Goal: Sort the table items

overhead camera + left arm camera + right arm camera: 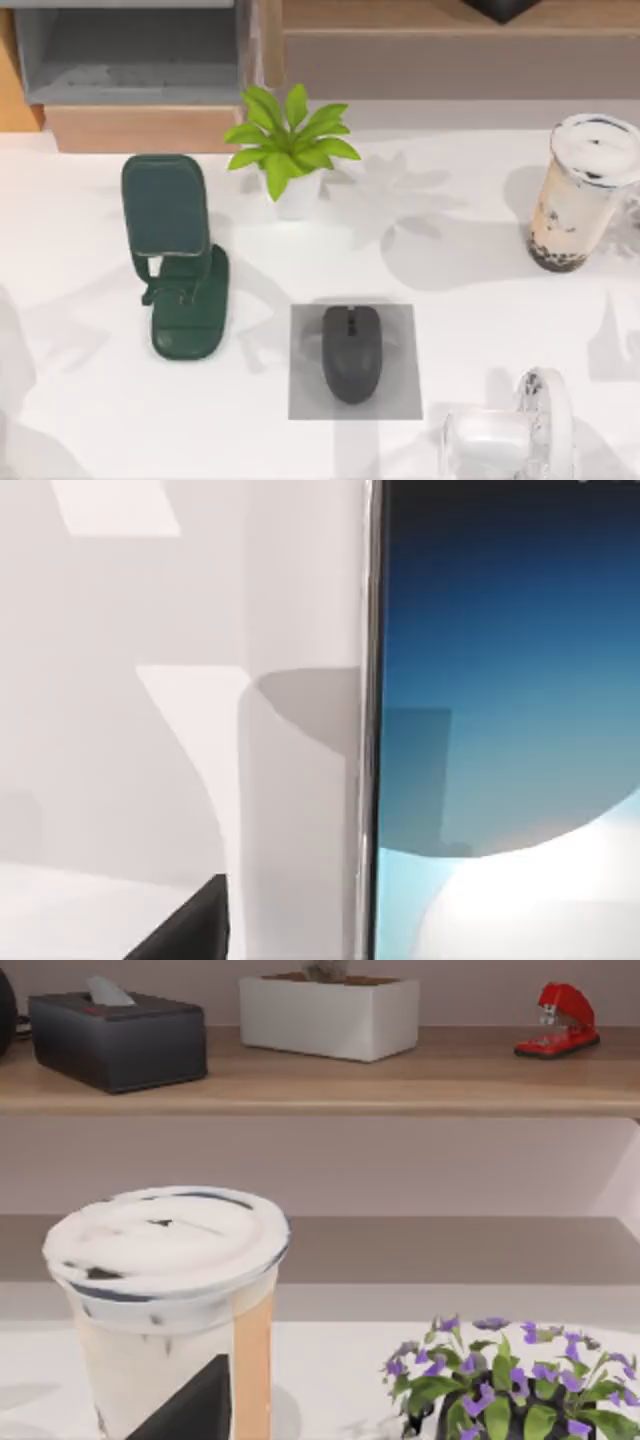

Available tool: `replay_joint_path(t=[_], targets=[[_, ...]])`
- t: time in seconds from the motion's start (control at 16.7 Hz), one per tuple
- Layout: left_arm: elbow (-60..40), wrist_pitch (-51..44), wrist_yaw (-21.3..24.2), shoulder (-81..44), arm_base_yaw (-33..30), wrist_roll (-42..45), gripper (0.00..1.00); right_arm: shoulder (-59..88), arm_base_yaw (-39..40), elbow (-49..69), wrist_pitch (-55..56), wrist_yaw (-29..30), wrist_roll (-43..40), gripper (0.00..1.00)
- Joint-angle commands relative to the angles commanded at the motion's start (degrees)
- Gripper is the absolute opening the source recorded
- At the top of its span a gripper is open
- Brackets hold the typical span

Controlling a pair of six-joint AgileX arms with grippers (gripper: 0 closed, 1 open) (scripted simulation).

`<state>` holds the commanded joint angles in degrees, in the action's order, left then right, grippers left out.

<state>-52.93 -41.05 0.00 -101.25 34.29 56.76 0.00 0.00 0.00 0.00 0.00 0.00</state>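
Note:
A dark grey oval mouse lies on a small grey square pad near the front middle of the white table. At the table's right side stands a clear cup of beige milk tea with black pearls. The right wrist view shows this cup close up, with a dark part of my right gripper in front of its lower wall. In the left wrist view the smartphone, white-edged with a blue glowing screen, is very near, and a dark part of my left gripper is beside it.
A dark green phone stand stands at the left. A small green potted plant is at the back middle. A clear glassy object sits at the front right. Behind the table, a shelf carries a tissue box, a planter and a red stapler.

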Motion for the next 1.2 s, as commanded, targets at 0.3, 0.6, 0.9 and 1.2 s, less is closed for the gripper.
replay_joint_path(t=[0.3,0.6,0.9,1.2], targets=[[1.76,2.89,0.01,-1.72,0.06,0.10,1.00,0.00,0.00,0.00,0.00,0.00,0.00,1.00],[1.76,2.89,0.01,-1.72,0.06,0.10,0.70,0.00,0.00,0.00,0.00,0.00,0.00,1.00],[1.76,2.89,0.01,-1.72,0.06,0.10,0.32,0.00,0.00,0.00,0.00,0.00,0.00,1.00],[1.76,2.89,0.01,-1.72,0.06,0.10,0.00,0.00,0.00,0.00,0.00,0.00,0.00,1.00]])
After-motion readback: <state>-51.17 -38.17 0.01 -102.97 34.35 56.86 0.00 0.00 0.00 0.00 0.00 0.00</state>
